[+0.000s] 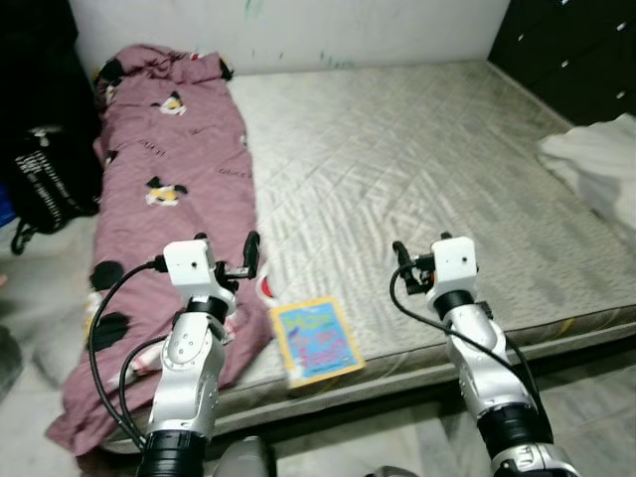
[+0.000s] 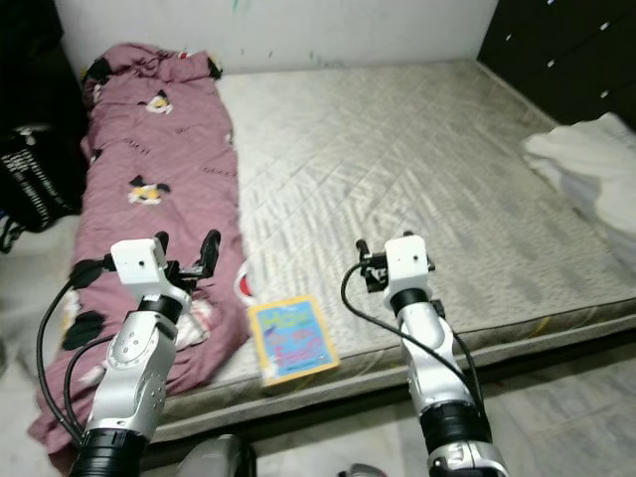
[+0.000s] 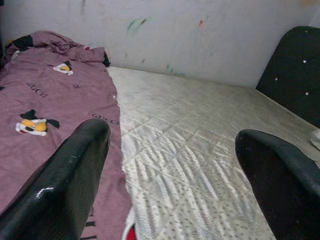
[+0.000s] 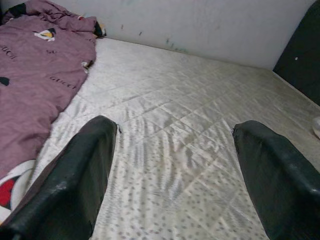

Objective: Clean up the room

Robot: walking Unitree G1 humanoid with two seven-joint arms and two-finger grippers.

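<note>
your two silver arms reach forward over the near edge of the bed. your left gripper (image 1: 250, 260) hovers above the edge of the purple blanket (image 1: 169, 209), fingers (image 3: 65, 185) spread wide with nothing between them. your right gripper (image 1: 399, 260) hangs over the bare mattress (image 1: 417, 169), its fingers (image 4: 75, 185) also wide apart and holding nothing. between your arms, a colourful book (image 1: 316, 340) lies flat at the mattress's near edge, just beside the blanket's lower part, one corner poking slightly past the edge. a small red and white patch at the blanket's edge near the book is part of its printed pattern. the blanket runs along your left side of the bed up to the wall. a black bag (image 1: 45, 169) sits on the floor left of it. farther right, white bedding (image 1: 596, 164) rests at the mattress edge by dark furniture (image 1: 571, 55).
</note>
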